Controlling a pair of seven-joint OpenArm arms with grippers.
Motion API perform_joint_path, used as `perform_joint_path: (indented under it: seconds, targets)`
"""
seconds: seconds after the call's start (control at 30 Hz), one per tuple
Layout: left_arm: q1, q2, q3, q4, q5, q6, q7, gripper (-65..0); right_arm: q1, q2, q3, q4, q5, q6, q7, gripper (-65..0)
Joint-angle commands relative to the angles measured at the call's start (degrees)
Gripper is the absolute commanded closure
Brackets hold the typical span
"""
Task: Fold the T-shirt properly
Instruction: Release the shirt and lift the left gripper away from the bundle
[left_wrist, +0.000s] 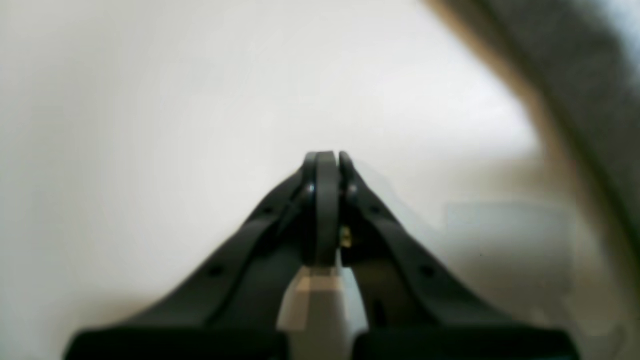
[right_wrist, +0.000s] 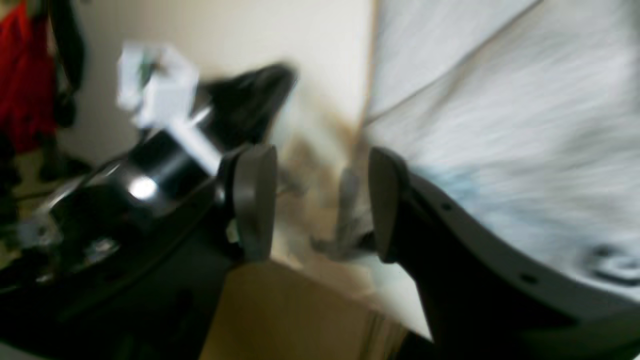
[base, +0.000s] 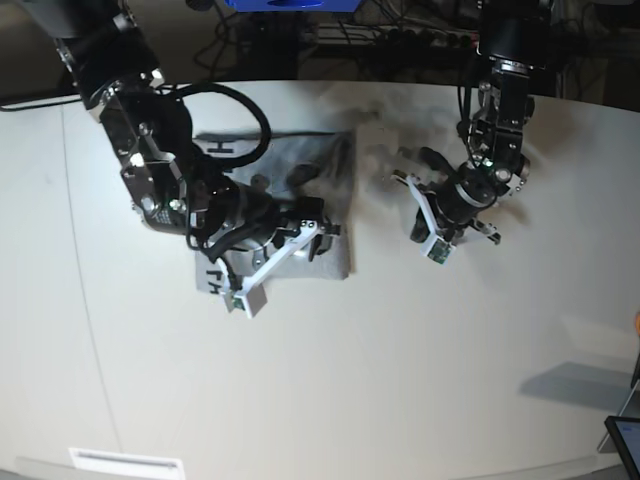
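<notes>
The heather-grey T-shirt (base: 322, 165) lies folded on the white table (base: 420, 350), left of centre, with black letters showing at its left edge. My right gripper (base: 318, 232) hovers high over the shirt's front right part. In the right wrist view this gripper (right_wrist: 320, 205) stands open, with blurred pale shirt fabric (right_wrist: 500, 125) beside its right finger. My left gripper (base: 418, 158) is off the shirt, beyond its right edge. The left wrist view shows that gripper (left_wrist: 327, 157) shut with nothing in it, above bare table.
A blurred grey strip (left_wrist: 580, 75) crosses the top right of the left wrist view. Cables and equipment (base: 400, 30) line the table's far edge. A white label (base: 125, 462) sits at the front left, and a dark tablet corner (base: 625, 435) at the front right.
</notes>
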Motion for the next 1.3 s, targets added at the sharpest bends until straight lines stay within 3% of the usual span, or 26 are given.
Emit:
perform_joint_path:
  seconds: [0.0, 0.13, 0.27, 0.3, 0.37, 0.4, 0.47, 0.63, 0.97, 1.13, 1.27]
  targets:
    - [1.3, -1.1, -0.1, -0.4, 2.5, 0.1, 5.0, 0.0, 1.7, 1.4, 1.2, 1.0, 1.2, 0.0, 0.4, -29.7]
    - [4.0, -1.1, -6.5, 0.0, 2.5, 0.0, 4.8, 0.0, 0.3, 6.4, 10.7, 1.0, 6.3, 0.0, 1.1, -29.5]
    - [7.1, -1.1, -13.9, -0.2, 2.8, 0.0, 0.3, 0.0, -4.1, 10.1, 21.3, 0.9, 10.4, 0.0, 2.9, -26.7]
    - [7.7, -1.3, -14.8, -0.3, 2.8, 0.0, -0.2, 0.0, -5.6, 10.6, 22.6, 0.9, 11.0, 0.0, 3.8, -22.1]
    - [8.7, -1.4, -17.3, -0.3, 2.8, 0.0, -0.8, 0.0, -8.8, 11.0, 24.6, 0.7, 12.3, 0.0, 6.7, -3.6]
    - [9.0, -1.4, -18.5, -0.3, 2.8, 0.0, -1.1, 0.0, -10.4, 11.0, 25.2, 0.7, 12.4, 0.0, 8.2, 0.0]
    - [9.6, -1.4, -19.9, -0.3, 2.8, -0.1, -1.6, 0.0, -12.5, 10.9, 25.4, 0.6, 12.5, 0.0, 10.8, -3.0]
    - [9.5, -1.1, -20.5, -0.3, 2.5, -0.1, -1.5, 0.0, -16.1, 10.7, 25.4, -0.7, 12.3, 0.0, 15.2, -0.4]
    - [9.5, -0.9, -20.1, -0.2, 2.5, -0.1, -1.5, 0.0, -16.9, 10.5, 25.2, -3.5, 12.3, 0.0, 15.3, -0.4]
    - [9.5, -0.9, -20.1, -0.2, 2.5, -0.1, -1.5, 0.0, -16.9, 8.8, 24.9, -3.9, 12.3, 0.0, 15.1, -0.4]
    - [9.5, -0.9, -19.9, -0.2, 2.5, -0.1, -1.5, 0.0, -15.7, 8.0, 20.0, -4.1, 12.3, 0.0, 15.4, -0.4]
